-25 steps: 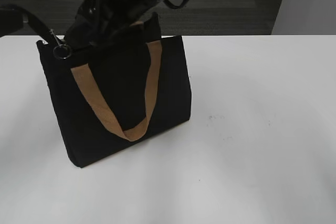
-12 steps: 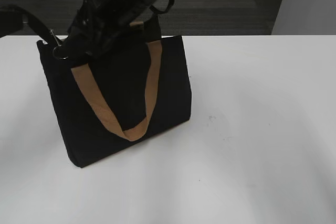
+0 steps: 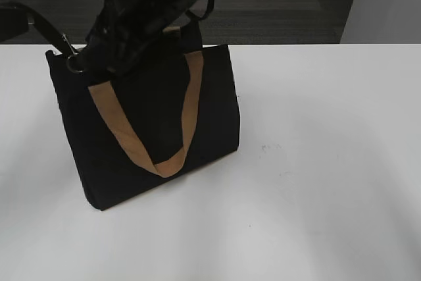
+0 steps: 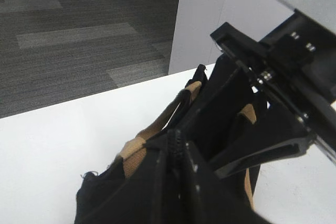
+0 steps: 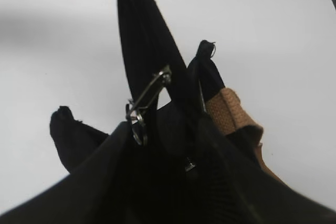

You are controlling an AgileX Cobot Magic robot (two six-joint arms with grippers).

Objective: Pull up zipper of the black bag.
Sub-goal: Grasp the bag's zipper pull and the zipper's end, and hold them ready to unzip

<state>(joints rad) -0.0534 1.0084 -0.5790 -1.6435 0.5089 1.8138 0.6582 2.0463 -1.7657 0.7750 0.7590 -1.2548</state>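
barely anything is shifting since a second ago: the arm cluster over the bag's top left corner is creeping a bit further left and now covering more of the ring pull, while the bag itself is staying put. my read is the approach is over and the grab on the pull is being lined up, so the actual zipping is not started yet.

going big to small: white table (image 3: 329, 182) is carrying the black bag (image 3: 151, 129), which is standing upright left of centre with a tan handle (image 3: 131, 139) drooping down its front. the zipper (image 4: 175, 145) is running along the top edge, and its silver ring pull (image 5: 137, 124) is sitting at the left end, dangling from a small clasp.

right gripper (image 3: 115, 47) is hovering right at that corner, just beside the ring, but i can't tell how far its jaws are spread or whether they're touching it. left gripper (image 4: 220, 179) looks like it's pinching the end of the black zipper strap sticking out past that corner, steadying it.
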